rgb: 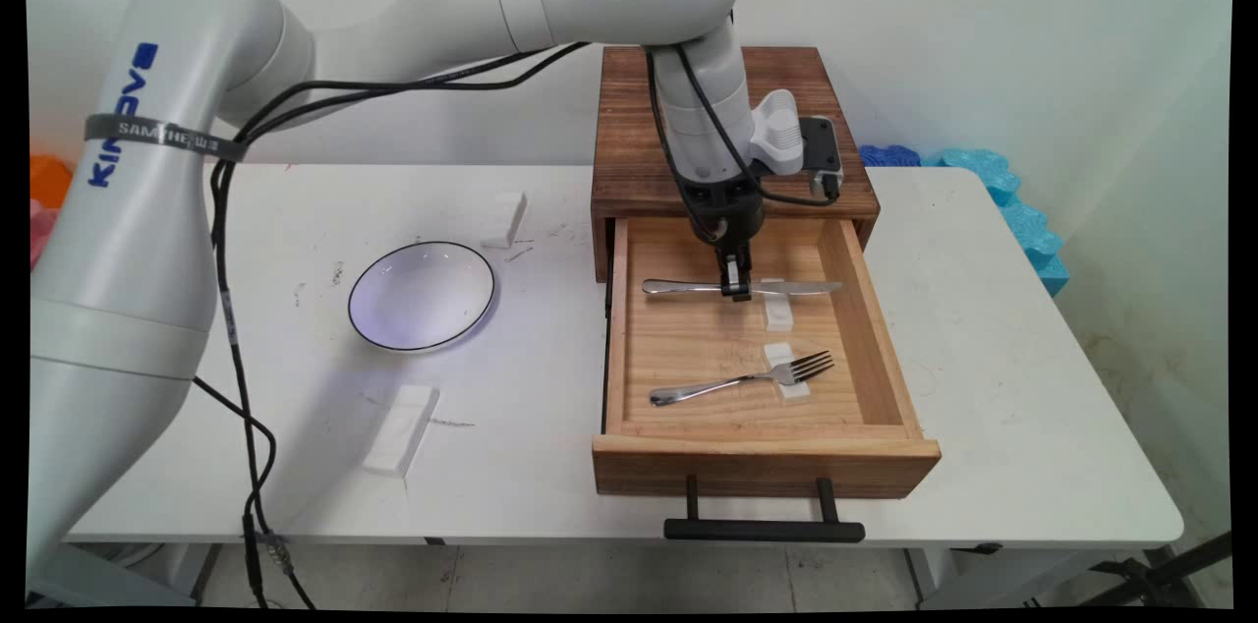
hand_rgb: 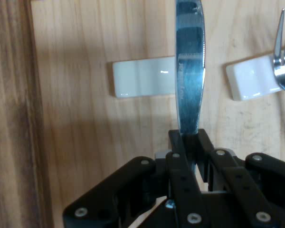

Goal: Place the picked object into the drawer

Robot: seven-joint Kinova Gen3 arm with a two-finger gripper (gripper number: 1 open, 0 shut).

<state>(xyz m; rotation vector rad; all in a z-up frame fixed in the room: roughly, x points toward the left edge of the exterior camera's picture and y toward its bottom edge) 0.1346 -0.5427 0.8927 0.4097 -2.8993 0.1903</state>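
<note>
white arm [rgb: 147, 210] of rounded links, blue kinova lettering, grey band with white print round one link. black cables [rgb: 231, 309] hang along it. grey-white camera block by wrist. black gripper [rgb: 735, 289]: jointed linkage, silver screws on its bars.

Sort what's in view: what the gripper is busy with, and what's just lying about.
In hand: black two-finger gripper, jaws shut on the silver table knife; open wooden drawer; white rest.

Lying about: silver fork, white black-rimmed bowl, white blocks.
</note>
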